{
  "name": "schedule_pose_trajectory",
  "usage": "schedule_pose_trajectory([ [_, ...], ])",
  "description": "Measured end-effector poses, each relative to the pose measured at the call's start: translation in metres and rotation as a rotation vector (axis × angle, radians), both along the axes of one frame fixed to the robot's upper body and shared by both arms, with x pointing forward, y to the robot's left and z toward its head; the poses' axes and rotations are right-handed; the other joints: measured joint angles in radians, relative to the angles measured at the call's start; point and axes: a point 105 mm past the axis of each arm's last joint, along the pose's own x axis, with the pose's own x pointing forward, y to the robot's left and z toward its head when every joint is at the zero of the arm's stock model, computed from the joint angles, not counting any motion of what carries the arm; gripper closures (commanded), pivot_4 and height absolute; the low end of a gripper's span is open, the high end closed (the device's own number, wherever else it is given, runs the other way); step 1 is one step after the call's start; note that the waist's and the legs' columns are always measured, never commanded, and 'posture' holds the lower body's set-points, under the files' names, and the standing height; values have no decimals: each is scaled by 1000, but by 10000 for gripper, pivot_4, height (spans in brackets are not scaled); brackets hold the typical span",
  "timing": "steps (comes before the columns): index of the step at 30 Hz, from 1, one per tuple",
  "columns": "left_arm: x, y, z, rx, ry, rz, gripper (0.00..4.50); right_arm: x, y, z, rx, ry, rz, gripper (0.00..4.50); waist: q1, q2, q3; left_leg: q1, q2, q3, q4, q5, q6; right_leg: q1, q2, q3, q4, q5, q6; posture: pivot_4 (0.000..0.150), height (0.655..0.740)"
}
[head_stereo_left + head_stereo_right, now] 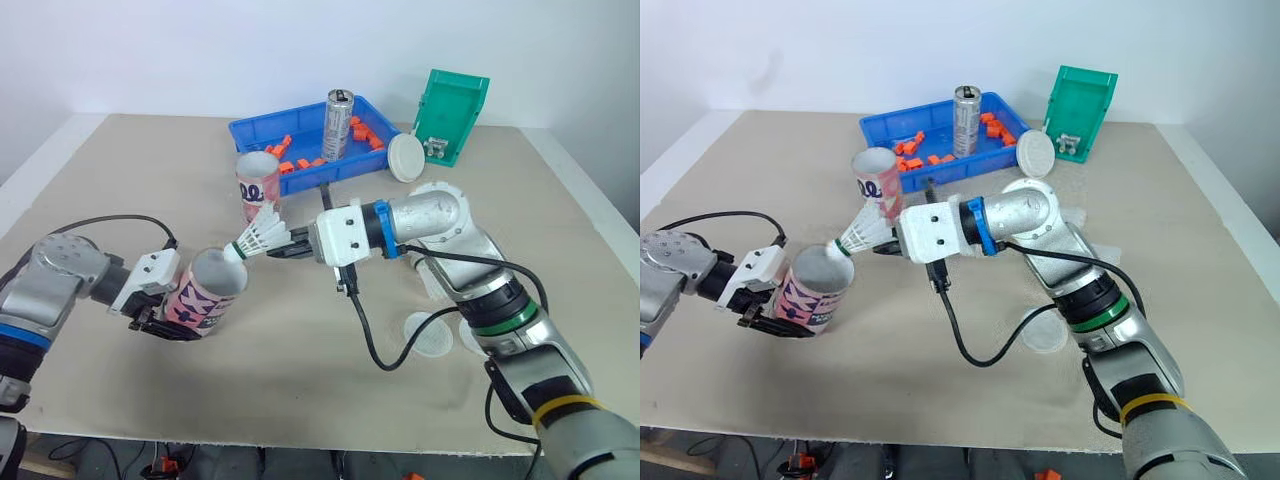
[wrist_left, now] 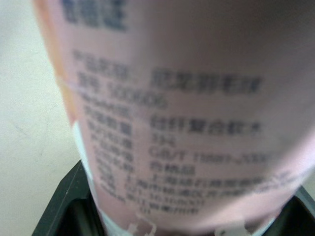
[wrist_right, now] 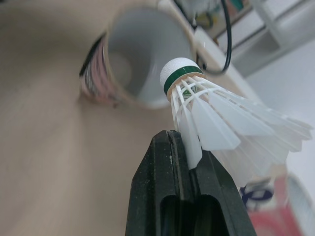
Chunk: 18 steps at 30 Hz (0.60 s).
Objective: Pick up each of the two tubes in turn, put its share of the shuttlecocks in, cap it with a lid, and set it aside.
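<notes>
My left gripper (image 1: 165,322) is shut on a pink tube (image 1: 206,293), held tilted above the table with its open mouth facing right. My right gripper (image 1: 290,247) is shut on a white shuttlecock (image 1: 259,238), pinching its feathers; the cork with a green band (image 3: 179,73) points at the tube's mouth (image 3: 140,59) and sits just outside its rim. A second pink tube (image 1: 257,184) stands upright in front of the blue bin. Two white lids (image 1: 432,333) lie on the table by my right forearm, and a third lid (image 1: 405,157) leans against the bin.
A blue bin (image 1: 250,130) at the back holds orange pieces and a metal can (image 1: 337,125). A green bin (image 1: 452,115) stands tilted at the back right. Cables trail from both wrists across the tan table (image 1: 300,360).
</notes>
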Motion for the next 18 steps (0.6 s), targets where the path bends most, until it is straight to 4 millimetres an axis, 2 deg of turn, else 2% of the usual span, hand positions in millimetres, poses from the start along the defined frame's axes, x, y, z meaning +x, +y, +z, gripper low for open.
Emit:
schedule_pose_trajectory([
  [6,0,0,0,0,3,3,16566,-8,11,-6,-25,26,70,44687,1,0,0,0,0,-1,1,0,0,0,0,-1,0,0,0,1500,7400],
  [9,1,-1,0,1,1,2,16566,-13,22,-9,-43,31,120,36272,1,0,0,0,0,-1,1,0,0,0,0,-1,0,0,-1,1500,7400],
  [12,1,-2,0,-2,0,1,16566,-17,27,-14,-79,36,154,22813,2,0,0,0,0,-1,2,0,0,1,0,-1,0,0,0,1500,7400],
  [13,1,-2,0,-2,0,1,16566,-17,28,-14,-83,46,157,16780,2,0,0,-1,0,-1,2,0,0,1,0,-1,0,0,0,1500,7400],
  [16,1,-2,0,-1,-2,2,16566,-17,29,-7,-66,93,150,2858,2,0,0,0,0,-2,2,0,0,1,0,-2,0,1,-1,1500,7400],
  [18,2,-3,0,-6,-4,0,16566,-17,19,8,-11,205,143,2858,4,0,0,-1,0,-2,3,0,0,2,-1,-3,0,0,-1,1500,7400],
])
